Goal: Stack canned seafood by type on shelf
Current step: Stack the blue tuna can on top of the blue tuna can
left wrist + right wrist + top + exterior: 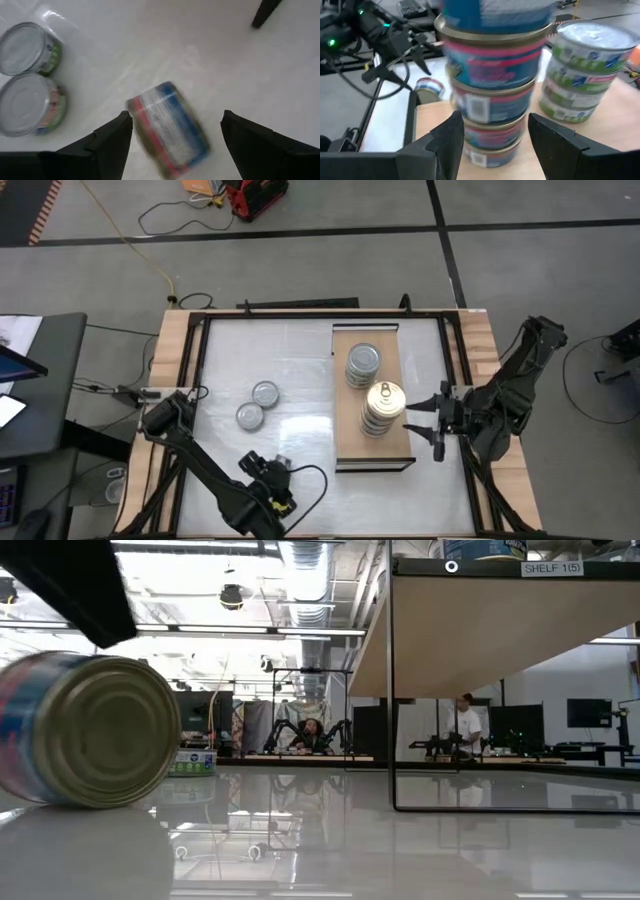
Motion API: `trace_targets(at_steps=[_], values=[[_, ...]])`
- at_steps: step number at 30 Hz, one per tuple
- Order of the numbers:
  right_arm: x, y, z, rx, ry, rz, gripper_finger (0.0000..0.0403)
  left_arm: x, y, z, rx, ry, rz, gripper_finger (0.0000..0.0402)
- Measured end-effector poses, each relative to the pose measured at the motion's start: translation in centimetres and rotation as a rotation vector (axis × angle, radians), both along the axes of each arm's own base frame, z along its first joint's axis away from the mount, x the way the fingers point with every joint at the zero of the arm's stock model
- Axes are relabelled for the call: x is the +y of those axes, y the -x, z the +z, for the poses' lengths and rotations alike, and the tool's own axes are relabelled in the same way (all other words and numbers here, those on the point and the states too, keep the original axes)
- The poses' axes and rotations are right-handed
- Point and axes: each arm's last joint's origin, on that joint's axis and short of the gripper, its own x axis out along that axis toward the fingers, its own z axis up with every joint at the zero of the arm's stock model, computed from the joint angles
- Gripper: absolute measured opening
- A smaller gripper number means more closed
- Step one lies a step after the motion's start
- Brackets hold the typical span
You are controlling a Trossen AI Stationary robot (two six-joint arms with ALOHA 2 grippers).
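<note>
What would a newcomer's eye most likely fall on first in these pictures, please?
Probably the two stacks of tins on the shelf: the gold-lidded stack nearer the open right gripper, the silver-lidded stack just beyond it. Next, a blue-and-red tin on its side lies on the tabletop below the open left gripper's fingers, with two upright silver-lidded tins close by.

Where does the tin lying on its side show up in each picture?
High view: hidden under the left gripper.
Low view: the tin looms at far left.
Left wrist view: centre, between the open fingers.
Right wrist view: probably the small one left of the stack.
Shared landmark: the left gripper.
</note>
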Motion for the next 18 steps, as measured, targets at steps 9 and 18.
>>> trace_targets(at_steps=[9, 18], values=[[2.0, -0.5, -0.6, -0.008, -0.011, 0.043, 0.0246, 1.1, 0.8, -0.2, -0.068, -0.109, 0.111, 0.029], [3.0, -0.3, -0.4, -0.04, -0.054, 0.083, 0.0246, 2.1, -0.9, -1.8, -0.072, -0.088, 0.085, 0.029]])
